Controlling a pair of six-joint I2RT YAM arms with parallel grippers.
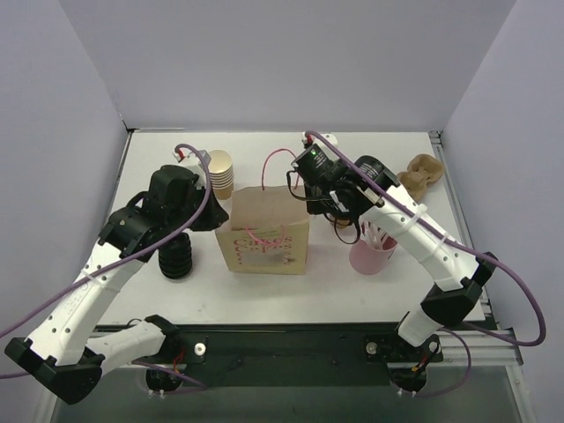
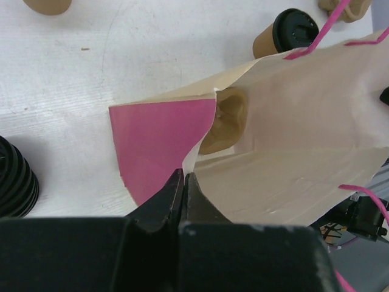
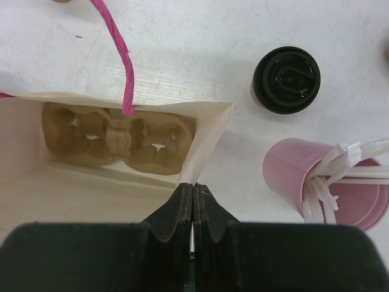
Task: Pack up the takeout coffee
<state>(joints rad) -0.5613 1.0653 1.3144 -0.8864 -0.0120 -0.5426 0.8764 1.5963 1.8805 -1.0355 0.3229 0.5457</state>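
The takeout coffee [image 3: 285,79], a tan cup with a black lid, stands on the table to the right of the paper bag [image 3: 91,188]; it also shows in the left wrist view [image 2: 287,33]. In the top view it is mostly hidden under my right arm. The bag [image 1: 269,231] stands open in the middle, with a moulded pulp cup carrier [image 3: 118,137] at its bottom. My left gripper [image 2: 184,176] is shut on the bag's left rim [image 1: 226,214]. My right gripper [image 3: 193,187] is shut on the bag's right rim [image 1: 308,204].
A pink cup with white straws [image 1: 372,251] stands right of the bag, close to the coffee. A stack of lidless tan cups [image 1: 221,174] is behind the bag's left. A stack of black lids [image 1: 175,257] sits left. A second pulp carrier [image 1: 421,174] lies far right.
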